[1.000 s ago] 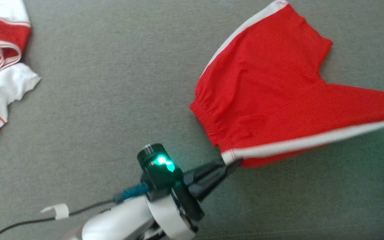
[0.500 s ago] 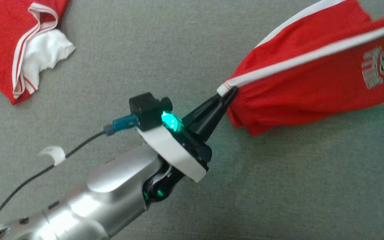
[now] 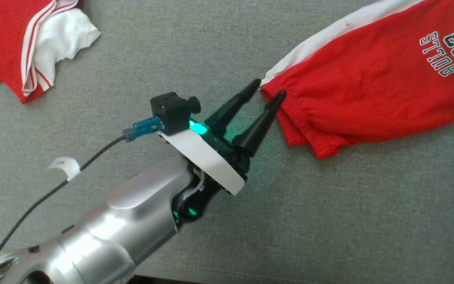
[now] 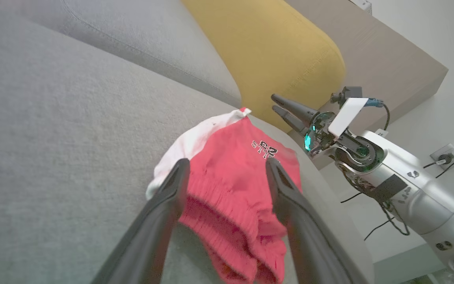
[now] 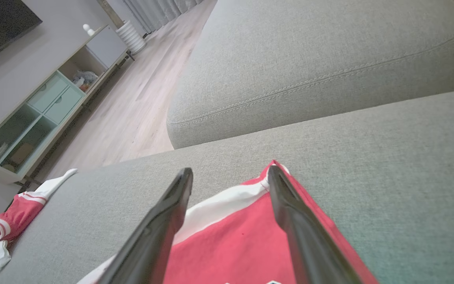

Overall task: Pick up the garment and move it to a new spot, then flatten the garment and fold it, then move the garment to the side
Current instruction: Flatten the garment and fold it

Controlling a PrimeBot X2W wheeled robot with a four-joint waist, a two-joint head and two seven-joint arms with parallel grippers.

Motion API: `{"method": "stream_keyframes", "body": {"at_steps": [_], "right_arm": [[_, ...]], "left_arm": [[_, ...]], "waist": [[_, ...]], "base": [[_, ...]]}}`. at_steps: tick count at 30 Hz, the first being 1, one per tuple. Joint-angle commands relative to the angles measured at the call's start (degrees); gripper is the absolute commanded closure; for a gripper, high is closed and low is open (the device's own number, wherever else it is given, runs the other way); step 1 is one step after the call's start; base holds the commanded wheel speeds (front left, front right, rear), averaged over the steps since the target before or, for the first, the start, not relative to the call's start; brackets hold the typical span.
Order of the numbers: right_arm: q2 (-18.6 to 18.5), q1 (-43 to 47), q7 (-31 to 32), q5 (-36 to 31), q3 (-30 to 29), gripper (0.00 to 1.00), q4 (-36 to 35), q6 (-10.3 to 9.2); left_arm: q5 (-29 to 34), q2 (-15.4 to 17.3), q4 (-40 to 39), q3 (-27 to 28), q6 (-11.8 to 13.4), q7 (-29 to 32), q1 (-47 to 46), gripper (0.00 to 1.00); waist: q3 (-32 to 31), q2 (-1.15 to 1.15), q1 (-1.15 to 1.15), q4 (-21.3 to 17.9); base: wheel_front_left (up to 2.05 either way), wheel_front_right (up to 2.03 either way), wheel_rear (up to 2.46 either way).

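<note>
1. Red shorts [image 3: 369, 86] lie on a grey sofa seat [image 3: 172, 47], toward the robot's right in the head view. Their gathered waistband points at the left gripper [image 3: 268, 88].
2. The left gripper's two dark fingers stand spread. Their tips are at the waistband corner where the white side stripe ends, and no cloth is pinched between them.
3. In the left wrist view, the waistband sits bunched between and just beyond those open fingers. The shorts stretch away toward a yellow cushion [image 4: 274, 51].
4. The right gripper [image 5: 229, 171] has its fingers parted too. In the right wrist view they frame the far end of the shorts, with a hem corner and the white stripe lying between the tips on the seat. It grips nothing.
5. The left wrist view shows that right gripper just past the far end of the shorts, in front of the yellow cushion, on a silver arm.
6. White-edged lettering reading "BULLS 23" shows on the red cloth, upside down in the head view.
7. A second red-and-white garment [image 3: 10, 35] lies crumpled at the seat's other end, well apart from the shorts.
8. A dark cable [image 3: 93, 157] trails from a blue plug beside the left wrist camera.
9. Beyond the sofa, the right wrist view takes in a wooden floor [image 5: 132, 98] and a pale cabinet [image 5: 34, 114].
</note>
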Motion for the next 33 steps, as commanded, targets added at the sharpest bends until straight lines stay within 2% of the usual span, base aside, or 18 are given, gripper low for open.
{"method": "stream_keyframes", "body": {"at_steps": [1, 4, 6, 9, 13, 17, 22, 23, 24, 33], "right_arm": [[-1.9, 0.4, -0.7, -0.5, 0.5, 0.00, -2.1, 0.39], [-5.2, 2.7, -1.0, -2.4, 2.9, 0.00, -2.9, 0.39], [-7.7, 4.3, -1.1, -3.7, 4.1, 0.00, -2.7, 0.39], [-11.7, 6.5, -1.5, -6.8, 5.9, 0.00, -1.4, 0.39], [-14.4, 8.9, -2.0, -7.7, 6.7, 0.00, 1.4, 0.39], [-15.8, 10.0, -1.5, -8.6, 7.3, 0.00, 4.7, 0.39], [-15.9, 11.5, 2.1, -9.1, 9.5, 0.00, 8.8, 0.39], [-15.6, 11.8, 2.6, -8.9, 9.7, 0.57, 9.5, 0.39], [-15.3, 12.0, 2.7, -9.0, 10.1, 1.00, 9.8, 0.39], [-12.0, 13.3, -1.4, -8.5, 10.0, 1.00, 13.8, 0.39]], "left_arm": [[1.9, 0.8, -0.6, 3.2, 0.1, -0.3, -0.8, 0.00], [9.5, 0.1, 1.4, 9.9, 0.3, -0.3, 2.4, 0.00], [17.8, -1.1, 0.5, 16.2, 2.1, -0.3, 5.4, 0.00], [32.4, -4.2, -5.7, 26.2, 6.1, -0.3, 12.7, 0.00], [47.4, -7.9, -13.9, 33.5, 9.1, -0.3, 22.6, 0.00], [54.6, -10.0, -19.2, 37.4, 11.0, -0.3, 29.8, 0.00], [58.6, -10.8, -22.0, 38.0, 10.5, -0.3, 34.9, 0.00], [59.0, -10.8, -22.1, 38.1, 10.4, -0.3, 35.5, 0.00], [59.3, -10.9, -22.1, 38.4, 10.4, -0.3, 36.0, 0.00], [61.5, -11.0, -21.6, 41.0, 10.0, -0.3, 38.2, 0.00]], "waist": [[-0.4, 0.00, -0.01, 0.1], [-1.2, 0.00, -0.01, 0.4], [-1.7, 0.00, -0.01, 0.8], [-2.2, 0.00, -0.01, 1.9], [-2.6, 0.00, -0.01, 4.1], [-2.5, 0.00, -0.01, 6.5], [-3.4, 0.00, -0.01, 8.9], [-3.7, 0.00, -0.01, 9.1], [-4.2, 0.00, -0.01, 9.1], [-9.0, 0.00, -0.01, 5.6]], "base": [[0.00, 0.00, 0.00], [0.00, 0.00, 0.00], [0.00, 0.00, 0.00], [0.00, 0.00, 0.00], [0.00, 0.00, 0.00], [0.00, 0.00, 0.00], [0.00, 0.00, 0.00], [0.00, 0.00, 0.00], [0.00, 0.00, 0.00], [0.00, 0.00, 0.00]]}}
